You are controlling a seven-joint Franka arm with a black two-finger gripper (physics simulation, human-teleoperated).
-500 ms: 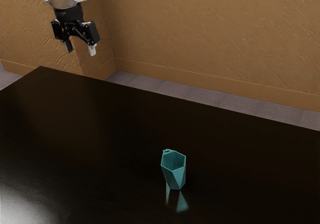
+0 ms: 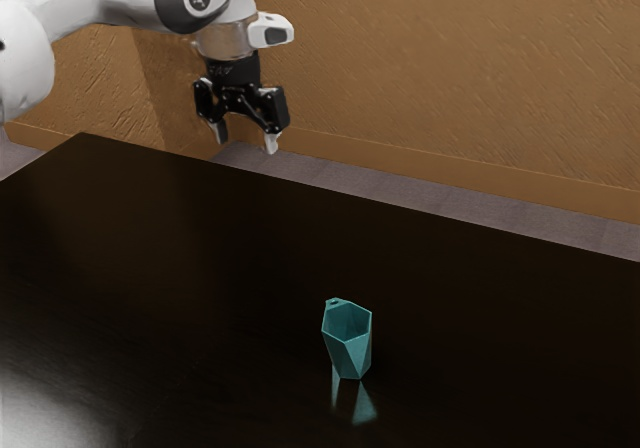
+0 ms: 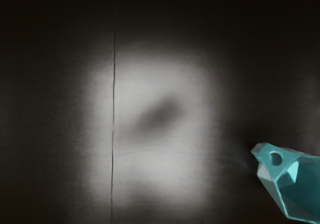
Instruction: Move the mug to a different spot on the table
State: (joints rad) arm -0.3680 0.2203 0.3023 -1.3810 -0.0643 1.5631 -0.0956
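A teal faceted mug (image 2: 347, 340) stands upright on the dark table (image 2: 150, 268), toward the exterior view's lower middle. Its small handle tab points away from the camera. My gripper (image 2: 245, 138) hangs high above the table's far edge, well up and to the exterior view's left of the mug. Its fingers are open with nothing between them. In the wrist view the mug (image 3: 290, 184) shows at the corner, its rim and handle tab with a hole visible.
The glossy black table reflects a pale patch of light (image 3: 150, 134). A thin seam (image 3: 113, 109) runs across the tabletop. A tan wall (image 2: 450, 58) and a grey floor strip (image 2: 450, 203) lie behind the table.
My arm has swung toward the exterior view's right and come down a little, bringing the gripper closer to the mug. The mug has not moved.
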